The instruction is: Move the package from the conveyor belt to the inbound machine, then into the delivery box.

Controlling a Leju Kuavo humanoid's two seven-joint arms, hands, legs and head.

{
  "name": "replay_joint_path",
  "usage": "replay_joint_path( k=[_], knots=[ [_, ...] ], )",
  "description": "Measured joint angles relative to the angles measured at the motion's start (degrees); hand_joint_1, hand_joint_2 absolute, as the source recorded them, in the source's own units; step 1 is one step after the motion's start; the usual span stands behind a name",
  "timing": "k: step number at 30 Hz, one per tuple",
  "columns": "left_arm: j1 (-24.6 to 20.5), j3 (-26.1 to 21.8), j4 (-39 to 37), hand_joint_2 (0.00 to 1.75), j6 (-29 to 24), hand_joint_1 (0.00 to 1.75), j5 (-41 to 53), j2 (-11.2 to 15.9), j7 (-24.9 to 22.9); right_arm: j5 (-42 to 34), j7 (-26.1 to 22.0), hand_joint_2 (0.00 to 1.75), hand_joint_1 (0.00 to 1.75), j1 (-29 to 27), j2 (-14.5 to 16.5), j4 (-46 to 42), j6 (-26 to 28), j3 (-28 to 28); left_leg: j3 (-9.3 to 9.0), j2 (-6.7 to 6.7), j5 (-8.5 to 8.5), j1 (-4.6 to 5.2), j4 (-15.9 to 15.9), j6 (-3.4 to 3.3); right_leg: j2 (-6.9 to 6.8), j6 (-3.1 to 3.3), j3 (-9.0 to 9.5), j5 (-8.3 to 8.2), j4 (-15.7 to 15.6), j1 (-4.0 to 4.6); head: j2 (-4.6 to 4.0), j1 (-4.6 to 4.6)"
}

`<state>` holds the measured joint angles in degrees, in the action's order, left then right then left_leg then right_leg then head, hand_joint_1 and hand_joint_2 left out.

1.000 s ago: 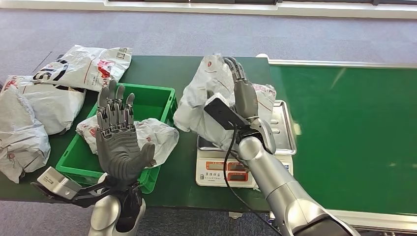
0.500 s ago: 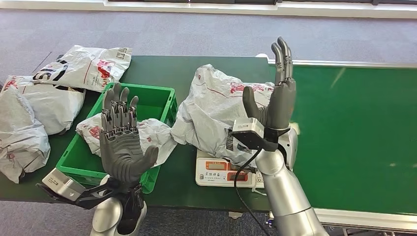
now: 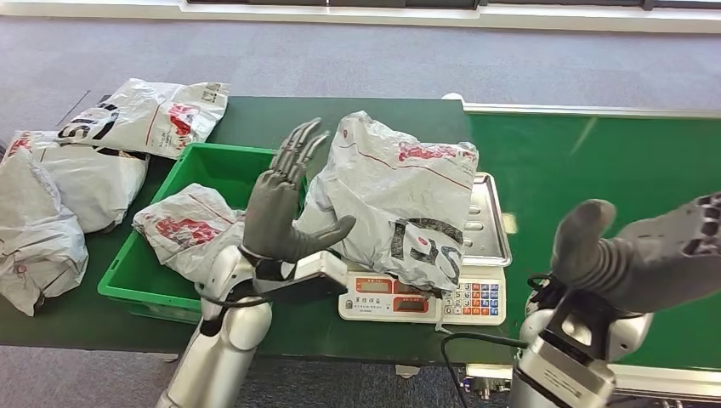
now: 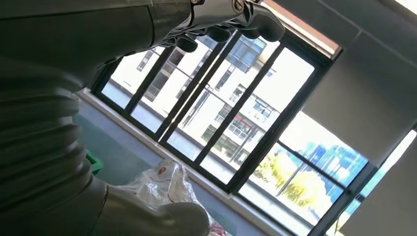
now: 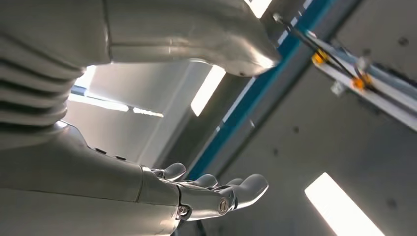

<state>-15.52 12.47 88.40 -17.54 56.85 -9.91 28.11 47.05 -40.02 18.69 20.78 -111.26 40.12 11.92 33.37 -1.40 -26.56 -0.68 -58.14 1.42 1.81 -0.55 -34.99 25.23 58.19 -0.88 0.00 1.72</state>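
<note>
While the package (image 3: 400, 191) is lying on the steel pan of the scale (image 3: 422, 299), sagging over the pan's left edge and partly covering the display panel, I am holding my left hand (image 3: 281, 202) up just beside its left flank, palm turned toward the crumpled white plastic, fingers apart and straight, thumb reaching toward the bag; I cannot tell whether the thumb is touching it, and I am gripping nothing. In the left wrist view that hand (image 4: 59, 98) is pointing up toward a row of tall windows, with a bit of the bag showing near it. My right hand (image 3: 633, 255) is hanging low at the right, over the conveyor belt (image 3: 612, 161), well apart from the package, its thick thumb sticking up and its fingers running off the picture's edge; in the right wrist view the same hand (image 5: 123, 123) is facing the ceiling lights, thumb and fingers spread wide with nothing between them. The scale is sitting on the dark green surface (image 3: 289, 123) between the belt and a green crate (image 3: 212, 246), and a second white parcel (image 3: 183, 229) is lying inside that crate. Three more mail bags are resting at the far left of the surface: one (image 3: 149, 115) flat near the back edge, one (image 3: 89, 183) beside the crate, and one (image 3: 38, 255) at the front left corner.
</note>
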Motion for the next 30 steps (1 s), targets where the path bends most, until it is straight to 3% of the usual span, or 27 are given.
replay_joint_path(
  k=[6,17,20,25,30],
  knots=[
    [-12.87,3.12,-15.7,1.75,2.21,0.0,3.75,1.56,-0.69,0.39,0.0,1.75,0.0,-0.74,0.01,-4.48,-0.11,-0.04,-0.01,0.11,0.14,-0.01,0.0,0.07,0.16,0.05,-0.02,-0.17,0.02,0.01,0.0,0.0],
    [-18.3,4.93,-24.54,1.75,3.31,0.0,4.2,2.43,-0.08,0.34,0.01,1.75,0.0,-0.94,0.01,-6.11,-0.16,-0.22,0.04,0.12,0.13,-0.02,0.01,0.07,0.15,0.05,-0.09,-0.16,0.02,0.02,0.0,0.0],
    [-20.48,6.43,-28.21,1.75,8.79,0.0,2.72,2.48,2.82,0.28,0.05,1.75,0.0,-0.96,0.01,-6.09,-0.16,-0.5,0.06,0.09,0.14,-0.02,0.01,0.07,0.13,0.05,-0.08,-0.17,0.02,0.01,0.0,-0.01],
    [-24.93,8.85,-36.9,1.75,22.61,0.0,-3.29,2.5,9.49,0.17,0.07,1.75,0.0,-0.92,0.01,-6.06,-0.23,-0.88,0.06,0.1,0.15,-0.02,0.0,0.08,0.13,0.03,-0.08,-0.2,0.02,0.01,0.0,-0.01],
    [-27.89,11.81,-43.47,1.75,31.32,0.0,-8.87,2.95,11.75,0.07,0.07,1.75,0.0,-0.88,0.01,-5.98,-0.32,-1.55,0.06,0.1,0.18,-0.03,0.01,0.11,0.13,0.04,-0.09,-0.2,0.03,0.02,0.0,0.0]
  ],
)
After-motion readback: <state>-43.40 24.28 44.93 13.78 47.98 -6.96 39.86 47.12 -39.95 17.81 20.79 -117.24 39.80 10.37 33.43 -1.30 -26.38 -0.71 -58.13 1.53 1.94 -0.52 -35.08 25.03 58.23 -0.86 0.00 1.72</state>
